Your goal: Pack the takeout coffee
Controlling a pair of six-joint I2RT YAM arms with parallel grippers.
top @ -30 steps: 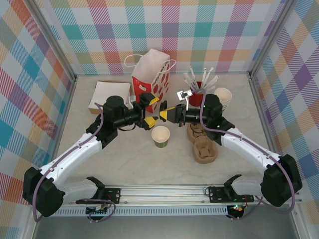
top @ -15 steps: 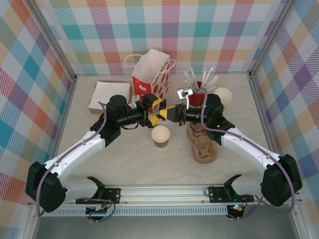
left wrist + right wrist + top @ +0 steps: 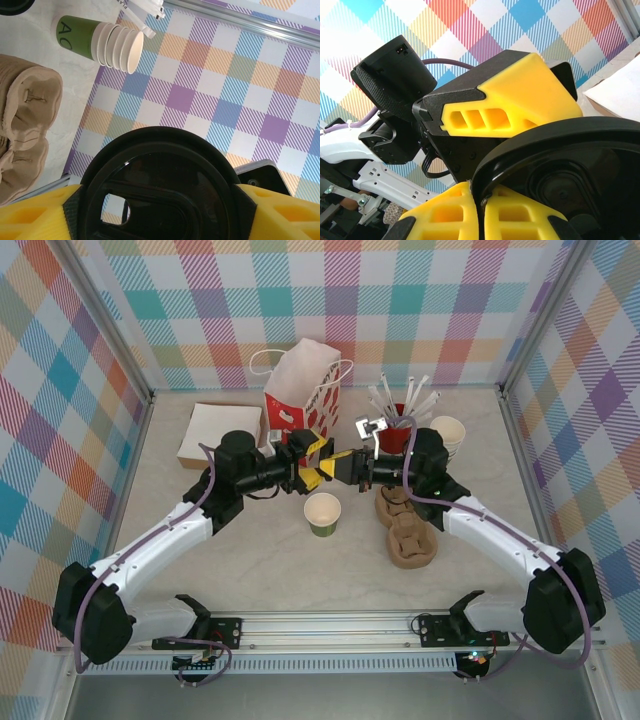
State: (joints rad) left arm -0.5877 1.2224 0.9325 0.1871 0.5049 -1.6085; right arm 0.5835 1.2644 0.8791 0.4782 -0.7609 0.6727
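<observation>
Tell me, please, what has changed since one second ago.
The left hand moved in toward the right hand and narrowed its fingers around the black lid; a firm grip is not certain. The right hand stays shut on the lid. The green cup and red bag did not move.

One red paper bag (image 3: pixel 305 390), one open green cup (image 3: pixel 323 512) on its own, one stack of four nested cups (image 3: pixel 107 41), one black lid (image 3: pixel 160 185), one red cup (image 3: pixel 395 435) of white sticks, two brown pulp carriers (image 3: pixel 408 535), one flat white box (image 3: pixel 222 432)
</observation>
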